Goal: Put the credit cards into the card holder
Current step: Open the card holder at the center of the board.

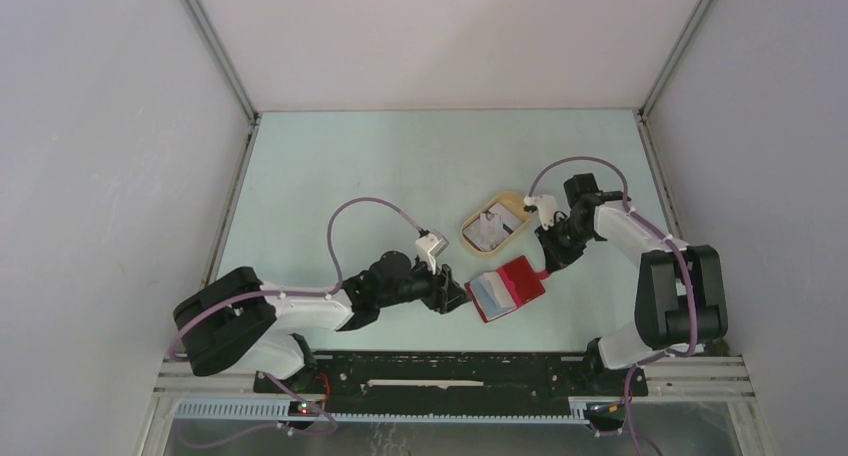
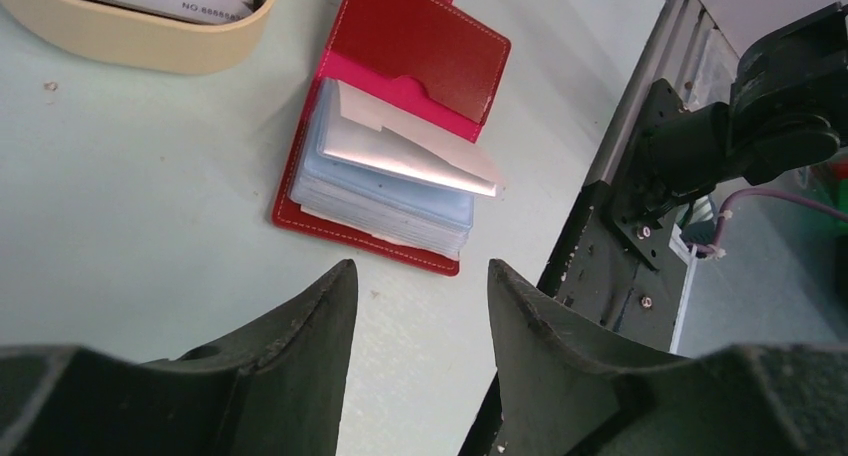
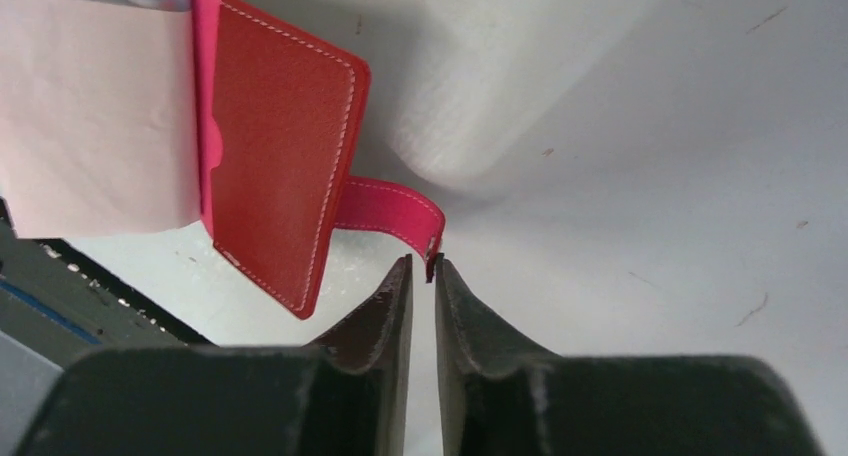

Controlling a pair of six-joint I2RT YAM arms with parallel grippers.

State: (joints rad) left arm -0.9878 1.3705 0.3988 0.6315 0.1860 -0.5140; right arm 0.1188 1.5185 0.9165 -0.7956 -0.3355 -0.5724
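Observation:
The red card holder (image 1: pixel 508 288) lies open on the table, its pale blue sleeves up. In the left wrist view (image 2: pixel 400 46) a whitish card (image 2: pixel 420 151) sits partly tucked in the sleeves and sticks out at an angle. My right gripper (image 1: pixel 548 266) is at the holder's right side; in the right wrist view (image 3: pixel 422 261) it is nearly shut at the tip of the pink snap tab (image 3: pixel 390 206). My left gripper (image 1: pixel 455 294) is open and empty just left of the holder, also seen in its own view (image 2: pixel 420 271). More credit cards (image 1: pixel 490 228) lie in the tray.
The beige oval tray (image 1: pixel 472 238) stands just behind the holder, also seen in the left wrist view (image 2: pixel 150 46). The black mounting rail (image 1: pixel 450 368) runs along the near table edge, close to the holder.

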